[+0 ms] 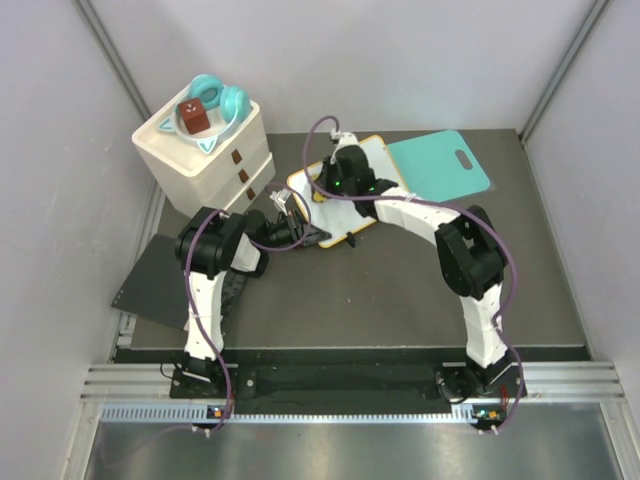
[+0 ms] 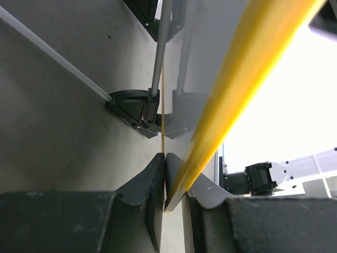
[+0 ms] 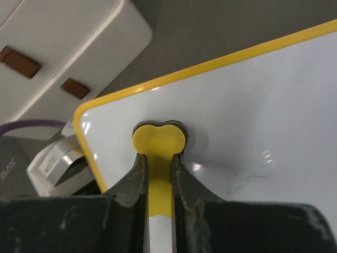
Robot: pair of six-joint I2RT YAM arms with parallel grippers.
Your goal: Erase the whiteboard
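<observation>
whiteboard (image 1: 373, 157): small white panel in a rounded yellow frame. located toward the middle of the far edge of the bench (image 1: 400, 290), propped up at a tilt on a stand and skewed to the bench edges.

item 1, right gripper (image 3: 158, 158): closed narrowly on the stem of a yellow eraser (image 3: 158, 138). the eraser's dark-padded head is pressed against the white face, near a rounded corner of the frame. a faint smear is noted just beside the head. no writing is seen on the part shown.

item 2, left gripper (image 2: 167, 161): pinched shut on the yellow frame, on the board's side nearest the left edge of the bench. the board is thereby steadied.

handling, as judged: light, thin and stiff. the glossy face is likely slippery, so hold is best taken on the frame edge rather than the face. sliding or pivoting under wiping pressure is to be expected if the pinch is lost. moderate pressure is advised.

surroundings: white drawer unit (image 1: 205, 150) at the far left corner. teal cutting board (image 1: 440, 165) toward the far right corner, just beside the whiteboard; contact between them cannot be told.
</observation>
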